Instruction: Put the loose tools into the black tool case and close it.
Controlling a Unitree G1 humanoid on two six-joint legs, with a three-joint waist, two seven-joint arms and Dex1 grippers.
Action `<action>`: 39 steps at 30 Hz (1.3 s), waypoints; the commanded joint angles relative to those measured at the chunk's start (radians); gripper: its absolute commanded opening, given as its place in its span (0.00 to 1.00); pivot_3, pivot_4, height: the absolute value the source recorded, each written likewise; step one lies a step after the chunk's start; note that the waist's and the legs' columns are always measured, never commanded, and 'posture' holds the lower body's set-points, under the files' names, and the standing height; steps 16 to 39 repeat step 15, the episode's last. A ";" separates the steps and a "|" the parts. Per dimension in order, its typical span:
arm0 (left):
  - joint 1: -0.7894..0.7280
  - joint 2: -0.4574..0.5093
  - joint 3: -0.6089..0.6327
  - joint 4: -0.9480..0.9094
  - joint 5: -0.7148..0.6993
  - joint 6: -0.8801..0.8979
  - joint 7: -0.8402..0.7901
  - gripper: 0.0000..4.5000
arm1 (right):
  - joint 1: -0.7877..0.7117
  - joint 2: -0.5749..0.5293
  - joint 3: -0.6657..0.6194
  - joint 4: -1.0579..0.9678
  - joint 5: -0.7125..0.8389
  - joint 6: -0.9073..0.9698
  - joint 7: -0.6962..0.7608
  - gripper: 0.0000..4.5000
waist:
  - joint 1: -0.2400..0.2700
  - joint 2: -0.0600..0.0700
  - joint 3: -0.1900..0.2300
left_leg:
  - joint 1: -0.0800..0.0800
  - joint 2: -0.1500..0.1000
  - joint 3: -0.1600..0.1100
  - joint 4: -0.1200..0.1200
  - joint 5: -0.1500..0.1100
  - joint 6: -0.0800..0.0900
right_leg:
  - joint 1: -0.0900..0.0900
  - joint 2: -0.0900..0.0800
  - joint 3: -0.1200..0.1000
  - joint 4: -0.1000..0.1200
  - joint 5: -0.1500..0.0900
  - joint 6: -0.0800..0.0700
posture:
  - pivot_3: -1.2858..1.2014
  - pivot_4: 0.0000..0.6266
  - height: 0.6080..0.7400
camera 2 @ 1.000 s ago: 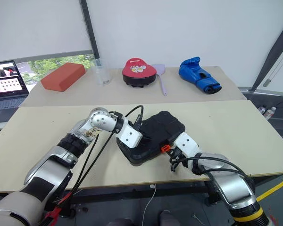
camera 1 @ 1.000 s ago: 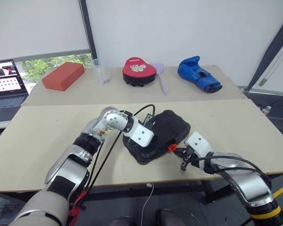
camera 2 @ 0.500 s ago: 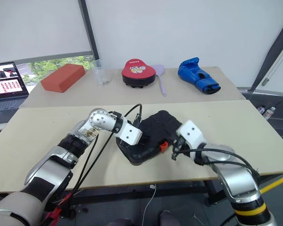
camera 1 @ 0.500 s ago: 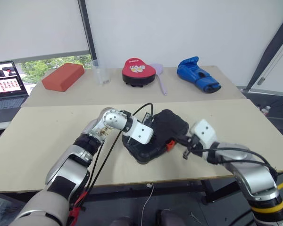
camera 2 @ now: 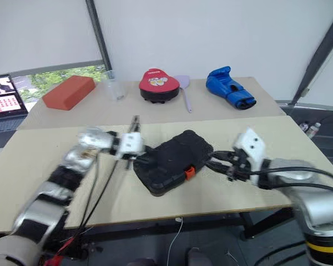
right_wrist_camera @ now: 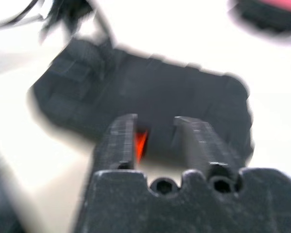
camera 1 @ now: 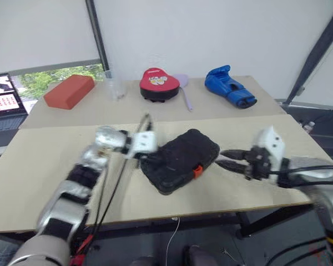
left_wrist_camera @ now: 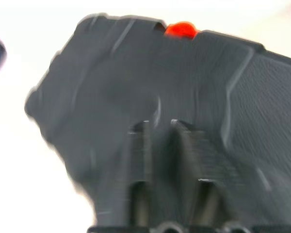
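The flat black textured plastic tool case (camera 1: pixel 180 160) lies shut at the middle of the pale surface (camera 1: pixel 39 166), orange latch (camera 1: pixel 197 171) facing the near edge. Right pincer (camera 1: pixel 226 157) hangs just beside it, fingers parted, empty. Left pincer (left_wrist_camera: pixel 157 128) sits parted at the case's far-left corner, gripping nothing. Judging by this, only a latch check remains.

Left tool (camera 1: pixel 147 157) motion-blurred; black tool case (camera 1: pixel 180 159) shut, contents hidden; laptop (camera 1: pixel 4 102) possibly cropped.
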 commanded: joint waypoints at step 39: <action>0.384 0.442 0.487 -0.587 -0.472 0.704 -0.025 0.99 | -0.228 -0.275 -0.003 0.442 0.049 -0.167 0.482 1.00 | 0.036 0.008 0.030 | -0.004 -0.004 0.000 -0.003 -0.005 -0.011 | -0.005 -0.007 -0.003 -0.002 0.001 -0.003 | 0.52 0.24 1.00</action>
